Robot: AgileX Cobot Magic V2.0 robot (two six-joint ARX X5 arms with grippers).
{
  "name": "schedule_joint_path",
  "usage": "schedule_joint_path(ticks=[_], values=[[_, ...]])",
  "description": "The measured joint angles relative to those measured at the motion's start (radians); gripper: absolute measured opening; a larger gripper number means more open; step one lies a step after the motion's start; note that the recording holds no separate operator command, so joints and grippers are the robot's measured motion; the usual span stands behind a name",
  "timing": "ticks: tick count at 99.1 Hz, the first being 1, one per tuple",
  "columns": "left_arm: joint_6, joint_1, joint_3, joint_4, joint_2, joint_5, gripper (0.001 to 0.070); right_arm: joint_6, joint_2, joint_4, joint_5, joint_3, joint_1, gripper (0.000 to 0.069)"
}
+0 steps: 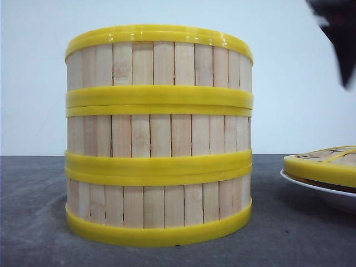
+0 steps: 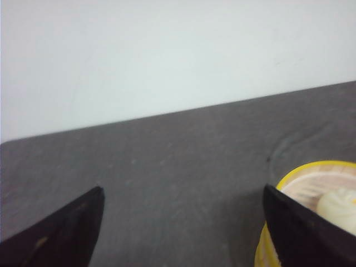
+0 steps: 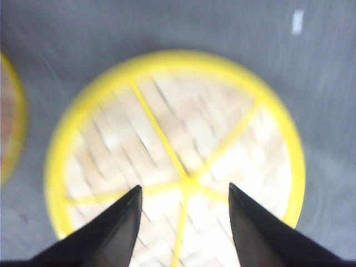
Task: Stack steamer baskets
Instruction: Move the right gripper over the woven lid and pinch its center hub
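**Steamer baskets stacked three high; lid not yet placed**

Steamer baskets [image 1: 159,136]: three matching tiers stand as one straight column on the dark table [image 1: 33,222], slightly left of centre in the front view. Each tier has a wall of pale vertical slats between yellow rims, and the rims of neighbouring tiers meet in two double yellow bands. The walls line up with no visible overhang. By this evidence the stacking itself appears complete.

Count: three baskets, one lid, one plate. The flat yellow-rimmed lid [image 1: 325,162] rests on a white plate [image 1: 320,192] to the right of the stack, apart from it. In the right wrist view the lid's woven face and yellow spokes fill the frame. Whether capping the stack belongs to the task cannot be judged from the task sentence; if it does, that step remains.

Right gripper [image 3: 183,192]: fingers apart, holding nothing, poised above the lid; the picture is blurred, so contact cannot be ruled in or out. Its dark tip shows at the upper right of the front view.

Left gripper [image 2: 183,194]: spread wide and empty, over bare table. Beside one finger lies a yellow-rimmed basket edge with a pale bun-like object [image 2: 339,206] inside, presumably in the top tier.
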Motion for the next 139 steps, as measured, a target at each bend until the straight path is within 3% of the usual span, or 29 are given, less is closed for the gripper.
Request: schedule_joint_path(ticks=[33, 75, 97, 139], values=[[0.000, -0.001, 0.000, 0.060, -0.001, 0.030, 0.0542, 0.000, 0.053, 0.074, -0.008, -0.047, -0.032, 0.0294], [0.000, -0.001, 0.000, 0.051, -0.001, 0.032, 0.0542, 0.004, 0.174, 0.042, -0.053, -0.045, -0.032, 0.0294], [0.000, -0.001, 0.000, 0.051, -0.001, 0.032, 0.0542, 0.012, 0.174, 0.036, -0.065, -0.043, -0.032, 0.0230], [0.000, -0.001, 0.000, 0.051, -0.001, 0.032, 0.0542, 0.020, 0.174, -0.016, -0.081, -0.039, -0.033, 0.0221]])
